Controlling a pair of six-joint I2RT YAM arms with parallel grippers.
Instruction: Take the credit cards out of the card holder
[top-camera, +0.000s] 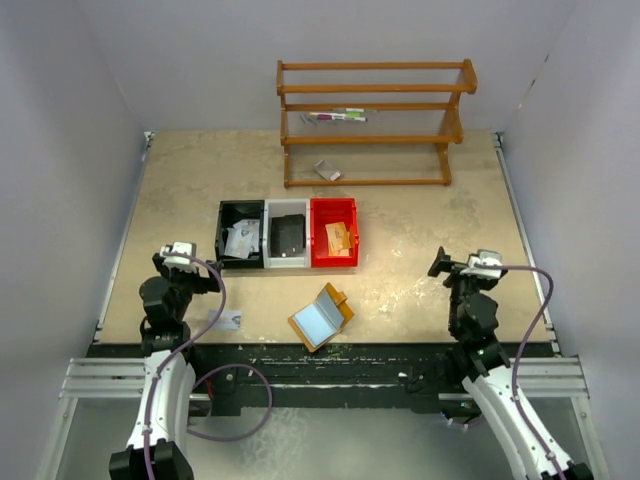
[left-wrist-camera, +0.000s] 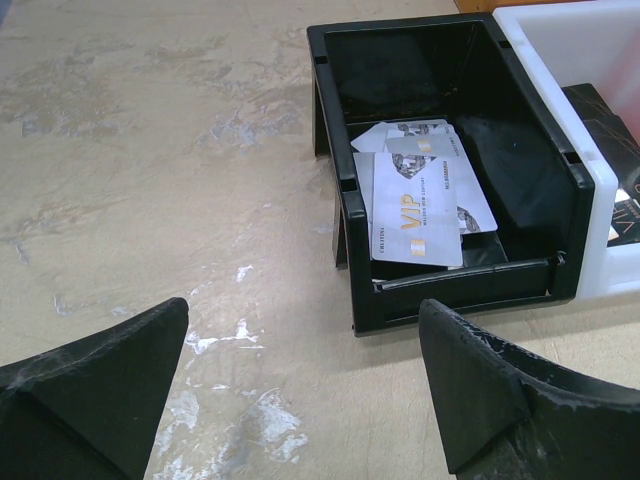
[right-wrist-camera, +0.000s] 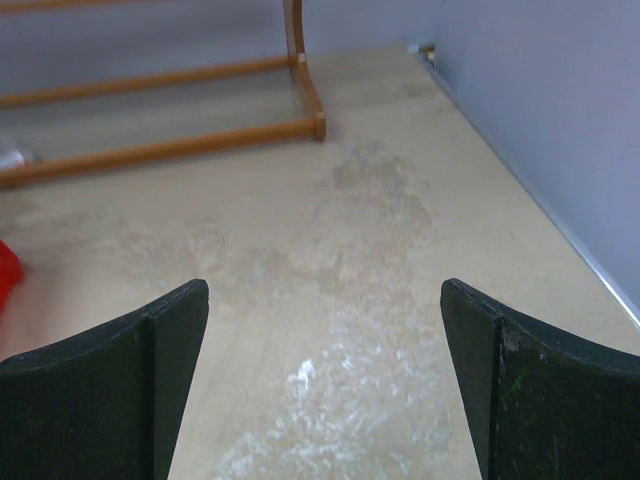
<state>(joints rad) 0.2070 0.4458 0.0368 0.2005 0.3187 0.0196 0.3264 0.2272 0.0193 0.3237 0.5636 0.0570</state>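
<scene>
1. Left gripper (left-wrist-camera: 303, 340): fingers spread wide, holding nothing, facing the black bin (left-wrist-camera: 335, 150).
2. Right gripper (right-wrist-camera: 325, 310): fingers spread wide, holding nothing, over the table (right-wrist-camera: 350, 220).
3. Card holder (top-camera: 321, 318): lies unfolded on the table near its front edge, between the 2 arms.
4. Credit cards (left-wrist-camera: 415, 205): pale stack inside the black bin.

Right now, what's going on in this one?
Both arms are parked near the front edge of the table. The left hand and right hand are open and hold nothing. The card holder lies unfolded on the table between them, with neither hand touching it. Several cards are in the black bin, which the left hand faces. I can't tell whether any are left in the holder.
</scene>
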